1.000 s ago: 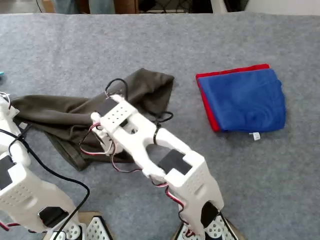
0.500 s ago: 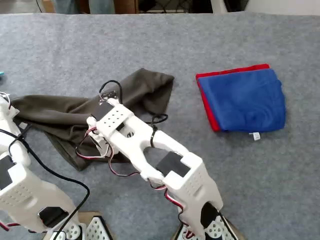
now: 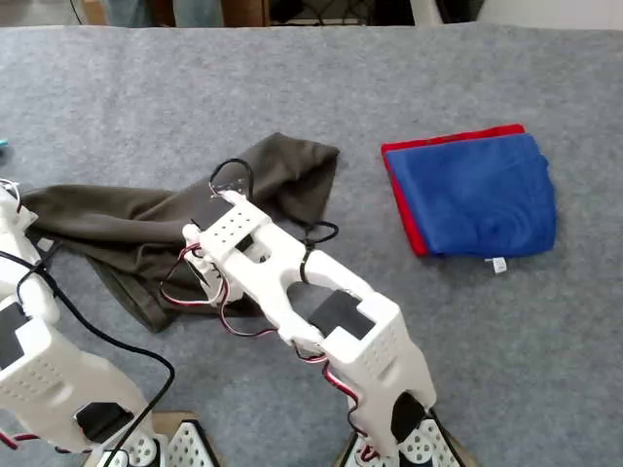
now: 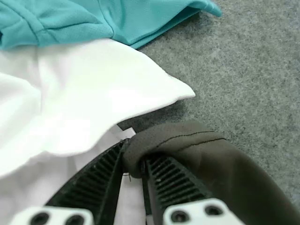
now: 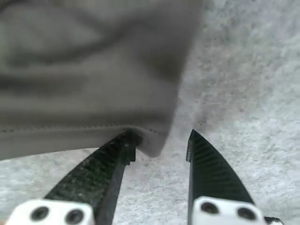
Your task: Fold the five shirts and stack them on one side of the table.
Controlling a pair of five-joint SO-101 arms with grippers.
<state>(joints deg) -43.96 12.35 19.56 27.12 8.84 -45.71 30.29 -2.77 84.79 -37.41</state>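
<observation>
A dark olive shirt lies crumpled from the left edge to the middle of the table. My left gripper is shut on a folded edge of the olive shirt, next to a white shirt and a teal shirt. My right gripper is open at the hem of the olive shirt, one finger touching the hem and the other finger over bare felt. The right arm's wrist sits over the shirt's middle. A folded blue shirt rests on a folded red shirt at the right.
Grey felt covers the whole table. The left arm stands along the table's left edge. Bare felt lies across the back and between the olive shirt and the folded stack.
The right arm's wrist shifted slightly left over the olive shirt, then back right. The left arm and the folded stack have not moved.
</observation>
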